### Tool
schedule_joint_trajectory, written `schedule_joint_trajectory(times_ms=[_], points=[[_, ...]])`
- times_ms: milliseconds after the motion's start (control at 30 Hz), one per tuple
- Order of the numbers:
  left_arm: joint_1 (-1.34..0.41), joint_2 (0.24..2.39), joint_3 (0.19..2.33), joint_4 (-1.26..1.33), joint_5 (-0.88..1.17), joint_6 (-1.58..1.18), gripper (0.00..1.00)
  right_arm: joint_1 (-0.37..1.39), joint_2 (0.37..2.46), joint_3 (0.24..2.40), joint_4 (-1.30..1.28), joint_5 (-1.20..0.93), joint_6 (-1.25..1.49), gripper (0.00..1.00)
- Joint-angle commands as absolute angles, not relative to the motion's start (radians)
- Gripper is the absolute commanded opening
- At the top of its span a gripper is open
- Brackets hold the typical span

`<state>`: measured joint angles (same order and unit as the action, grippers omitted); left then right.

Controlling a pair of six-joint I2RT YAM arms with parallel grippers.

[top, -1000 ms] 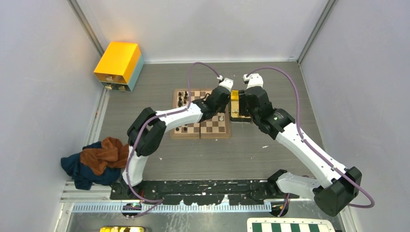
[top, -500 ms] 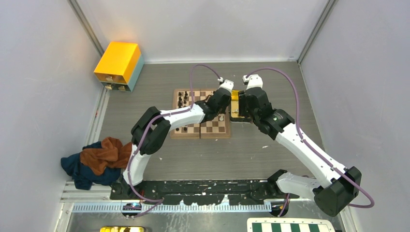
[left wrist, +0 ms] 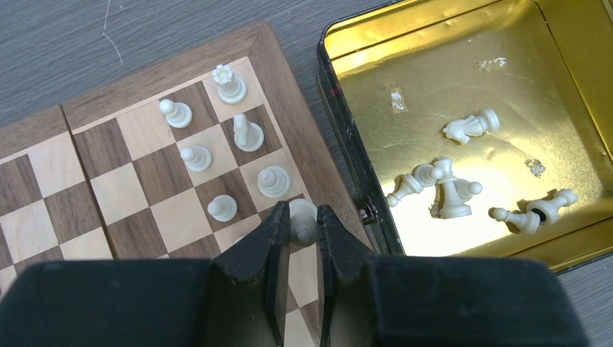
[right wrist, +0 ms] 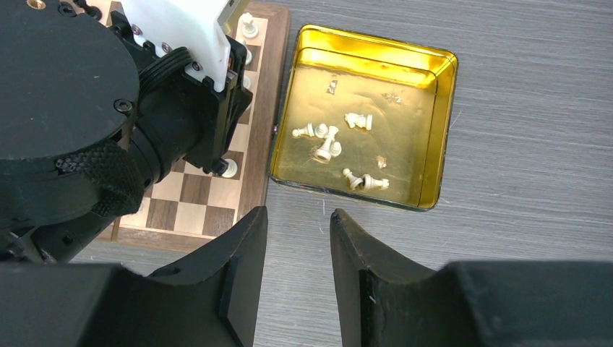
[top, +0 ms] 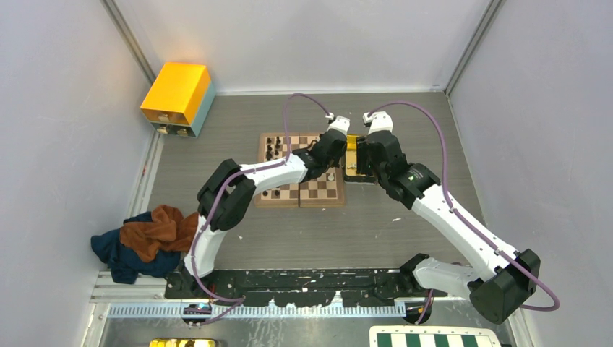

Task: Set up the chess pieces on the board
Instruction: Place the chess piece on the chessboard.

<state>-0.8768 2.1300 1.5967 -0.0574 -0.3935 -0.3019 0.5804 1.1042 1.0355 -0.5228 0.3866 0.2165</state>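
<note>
The wooden board (top: 318, 191) lies mid-table; its right end shows in the left wrist view (left wrist: 282, 87). My left gripper (left wrist: 302, 217) is shut on a cream-white chess piece (left wrist: 302, 223), held upright low over the board's right-edge column. Several white pieces (left wrist: 247, 134) stand on nearby squares. Black pieces (top: 273, 148) stand at the board's left end. More white pieces (left wrist: 448, 188) lie toppled in the gold tray (left wrist: 434, 108). My right gripper (right wrist: 298, 217) is open and empty above the table, near the tray (right wrist: 405, 137) and the board's corner (right wrist: 256, 173).
A yellow box (top: 177, 94) stands at the far left. A heap of orange and dark blue cloth (top: 144, 238) lies near left. A green-and-white checkered board (top: 434, 337) sits at the near right edge. Grey walls enclose the table.
My left arm has shifted a little to the right along the board, toward the tray edge, with the white piece. The right arm has barely moved.
</note>
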Motion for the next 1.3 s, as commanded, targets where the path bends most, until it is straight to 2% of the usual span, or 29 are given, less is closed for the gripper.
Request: schedule_joint_trajectory(times_ms=[0, 767, 1267], points=[[-0.874, 2.133, 1.636, -0.025, -0.428, -0.324, 0.05, 0.577, 1.079, 1.032, -0.467, 0.394, 0.224, 0.44], [-0.874, 2.125, 1.638, -0.095, -0.449, -0.365, 0.06, 0.578, 1.089, 1.025, -0.457, 0.402, 0.225, 0.44], [-0.874, 2.136, 1.653, -0.115, -0.437, -0.377, 0.12, 0.577, 1.088, 1.023, -0.459, 0.403, 0.224, 0.45]])
